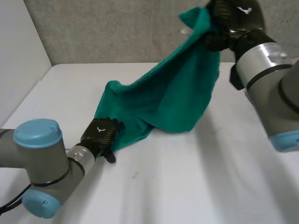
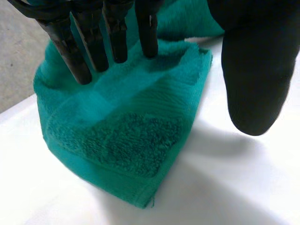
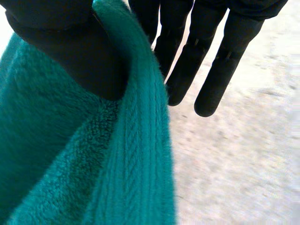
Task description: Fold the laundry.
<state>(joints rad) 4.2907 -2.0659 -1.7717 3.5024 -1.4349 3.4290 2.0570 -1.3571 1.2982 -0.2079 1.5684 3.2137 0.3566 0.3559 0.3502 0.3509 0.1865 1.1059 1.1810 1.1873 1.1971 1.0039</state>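
Right hand [image 1: 235, 19] pinches the green towel [image 1: 173, 95] aloft; left hand [image 1: 100, 133] is straight-fingered over its lower corner.

The head view looks down from behind and between the arms, across the white surface [image 1: 196, 186] to the grey wall [image 1: 117, 28]. Each wrist view peers along its own palm from very near: the left hand [image 2: 255, 70] low over the surface, the right hand [image 3: 187, 51] raised well above it (the closest view of the three). All three share the green towel [image 1: 173, 98].

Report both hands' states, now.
Left hand: open, fingers over a loose towel corner.
Right hand: closed on the towel's raised corner.
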